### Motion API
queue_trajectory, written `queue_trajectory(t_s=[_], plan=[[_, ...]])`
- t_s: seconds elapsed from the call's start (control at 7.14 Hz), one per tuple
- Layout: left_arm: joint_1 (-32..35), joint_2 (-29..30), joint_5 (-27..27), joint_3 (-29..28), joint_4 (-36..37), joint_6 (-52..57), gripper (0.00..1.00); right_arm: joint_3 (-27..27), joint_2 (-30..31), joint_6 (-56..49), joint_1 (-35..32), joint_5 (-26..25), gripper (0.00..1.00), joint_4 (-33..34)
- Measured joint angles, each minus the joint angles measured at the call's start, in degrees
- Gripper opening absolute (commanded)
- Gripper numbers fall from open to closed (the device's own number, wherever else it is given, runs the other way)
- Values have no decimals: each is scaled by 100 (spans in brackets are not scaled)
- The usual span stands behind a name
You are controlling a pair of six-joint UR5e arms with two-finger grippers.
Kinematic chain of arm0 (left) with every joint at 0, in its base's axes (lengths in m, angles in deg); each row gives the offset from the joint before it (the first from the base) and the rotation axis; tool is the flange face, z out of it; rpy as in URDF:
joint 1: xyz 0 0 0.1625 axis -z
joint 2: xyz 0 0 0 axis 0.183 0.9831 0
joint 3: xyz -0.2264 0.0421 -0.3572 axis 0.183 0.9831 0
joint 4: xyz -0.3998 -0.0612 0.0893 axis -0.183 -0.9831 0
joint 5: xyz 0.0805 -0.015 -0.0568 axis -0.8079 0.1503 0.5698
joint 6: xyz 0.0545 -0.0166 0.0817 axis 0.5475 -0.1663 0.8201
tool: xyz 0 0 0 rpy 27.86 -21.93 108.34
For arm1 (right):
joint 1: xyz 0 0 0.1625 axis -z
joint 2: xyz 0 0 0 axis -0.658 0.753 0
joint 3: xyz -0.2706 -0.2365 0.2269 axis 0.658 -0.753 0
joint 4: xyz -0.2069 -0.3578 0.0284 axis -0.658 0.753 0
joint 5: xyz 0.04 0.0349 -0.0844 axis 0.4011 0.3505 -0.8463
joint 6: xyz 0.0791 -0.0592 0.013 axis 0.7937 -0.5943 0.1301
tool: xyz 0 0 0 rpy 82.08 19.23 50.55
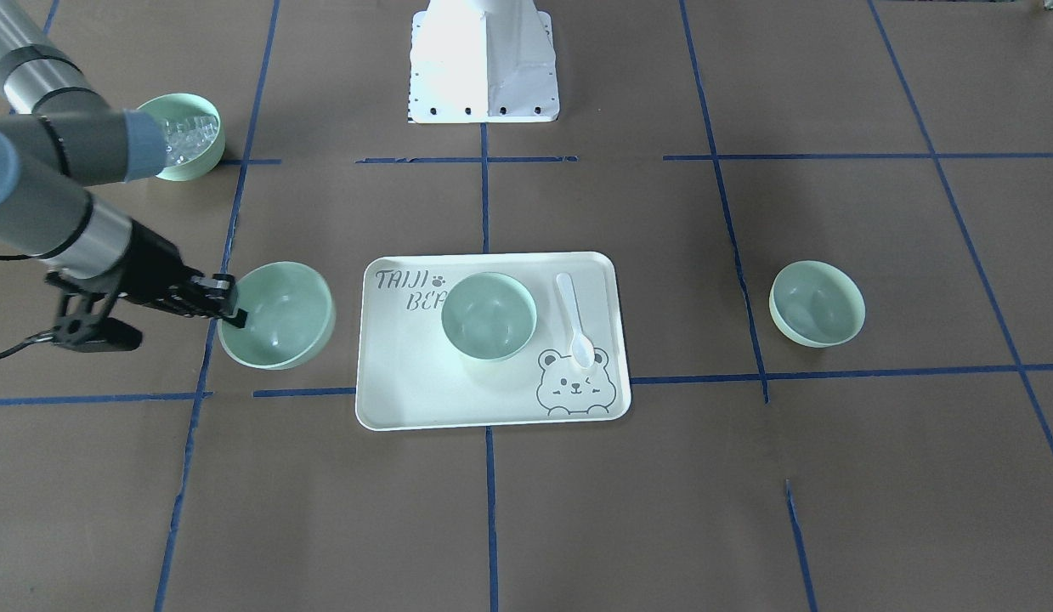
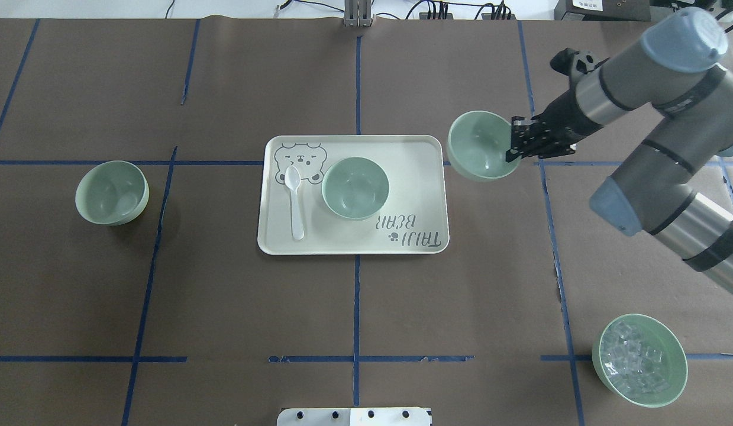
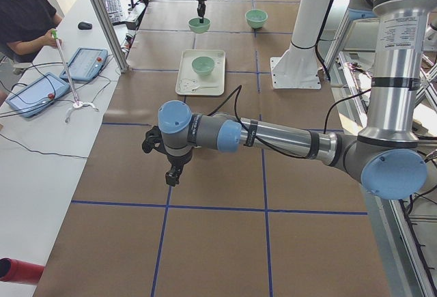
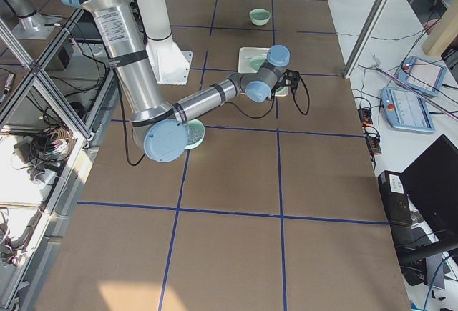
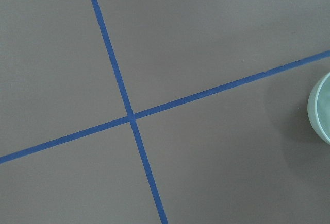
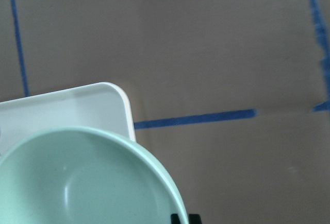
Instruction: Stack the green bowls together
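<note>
mint-green plastic, three times over: the held bowl (image 2: 478,145) hangs tilted just off the tray (image 2: 419,177) corner that lies on the robot's right and away from its base. the right gripper (image 2: 512,152) pinches this bowl's rim, one finger inside and one outside, jaws narrow on the thin wall. from the right wrist view the bowl's edge overlaps that tray corner, hollow side up. whether its underside clears the worktop (image 2: 224,307) i cannot tell.

the tray bowl (image 2: 355,188) sits upright near the tray's middle. a white spoon (image 2: 295,204) lies just beside it toward the robot's left, its scoop on the printed bear.

the left bowl (image 2: 112,193) sits on the worktop well apart from the tray, on the robot's left, standing upright.

an ice bowl (image 2: 678,364), same green but full of clear cubes, stands well apart from the tray, on the robot's right and nearer the base.

the left gripper (image 3: 173,174) shows only in the side view, pointing down over brown paper well beyond the tray on the robot's left. i cannot tell if it is wide or narrow. its wrist view takes in crossed blue tape (image 5: 129,116) and a sliver of green rim at the edge.
</note>
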Motion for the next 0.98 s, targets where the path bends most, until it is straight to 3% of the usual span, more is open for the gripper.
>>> queue_trajectory(t_s=[0.28,0.42,0.98], plan=[[-2,1,96,-3,-107,-3,100,-232,-855,964,908,-1083,0,149],[-6,1,125,-6,-132,-6,100,-467,-1165,1298,1159,-1333,0,214],[-12,1,191,0,-153,-15,100,-678,-1455,1631,1415,-1579,0,284]])
